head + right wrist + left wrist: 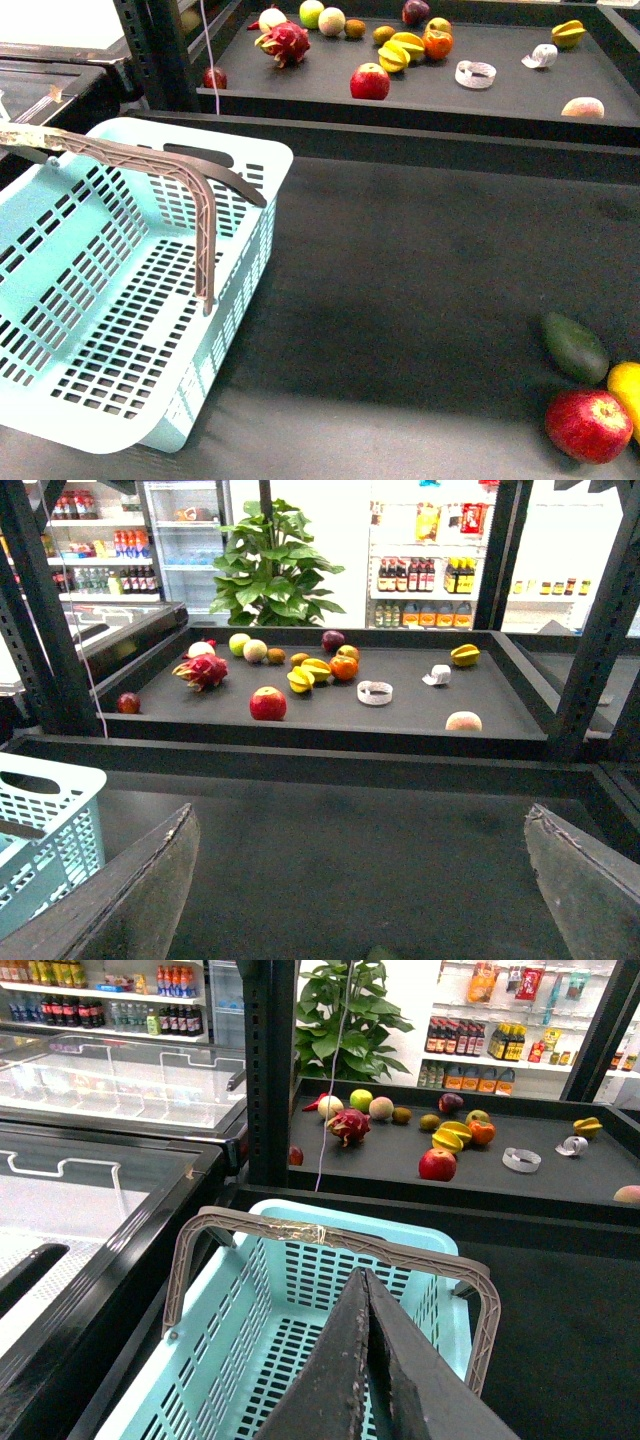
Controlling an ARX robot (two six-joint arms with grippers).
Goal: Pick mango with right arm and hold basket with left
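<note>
The mango [626, 392] is a yellow-orange fruit cut off by the right edge of the front view, beside a red apple [588, 424] and a dark green oval fruit [575, 347]. The light blue basket [120, 290] stands at the near left with its brown handle [150, 165] raised. Neither arm shows in the front view. In the left wrist view my left gripper [365, 1278] is shut and empty, above the basket [300, 1290], just short of the handle [330, 1235]. In the right wrist view my right gripper [362, 820] is open and empty above the dark table; the mango is out of that view.
A raised dark shelf [500, 95] behind the table carries several fruits, among them a red apple [370, 82], a dragon fruit [285, 43] and a tape roll [475, 74]. A glass freezer [90, 1160] stands left of the basket. Black frame posts [40, 620] flank the shelf.
</note>
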